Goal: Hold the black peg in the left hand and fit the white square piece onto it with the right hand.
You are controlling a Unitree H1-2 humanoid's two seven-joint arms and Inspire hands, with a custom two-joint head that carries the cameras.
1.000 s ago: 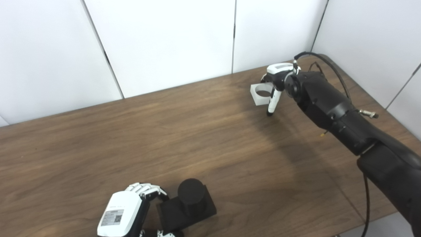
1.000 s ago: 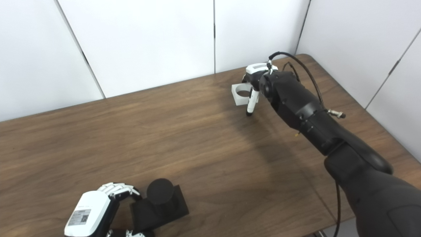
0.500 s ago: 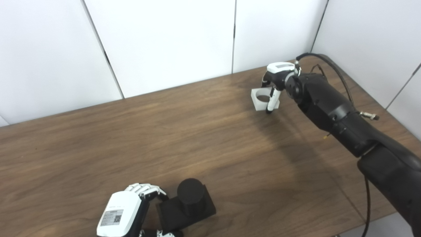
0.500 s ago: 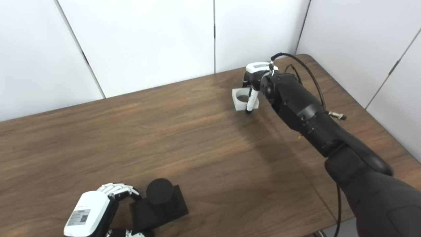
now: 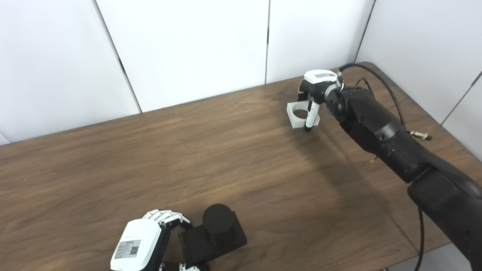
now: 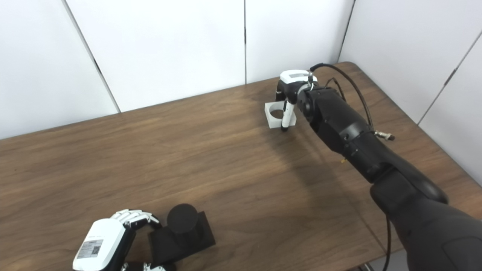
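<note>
Dark brown wood-grain tabletop point(image 5: 158, 158) fills most of both head views, backed on the far side and the right by plain white wall panels point(image 5: 188, 49). At the near left edge the left hand point(image 5: 141, 246), white-backed with a small printed label, has its fingers point(image 5: 165, 216) curled round the left side of the black peg point(image 5: 217, 225), a short round black cylinder standing upright on a flat square black base that lies on the wood; its thumb side shows pale just under the near edge of that base, so the hand is clamped on the block, which is still resting on the table. Far away, near the far right corner, lies the white square piece with a round hole through it point(image 5: 299, 114), flat on the tabletop and well apart from the peg. The right hand point(image 5: 314, 94), a white-capped unit at the end of a long black arm point(image 5: 380, 130) that enters from the near right, hangs directly over the piece's right side. One white finger with a dark tip point(image 5: 309, 118) points straight down along the piece's near right corner, touching or just beside it, while darker fingers reach down behind its far edge. Whether these fingers actually press the piece I cannot tell. A black cable point(image 5: 376, 77) loops over the wrist.
</note>
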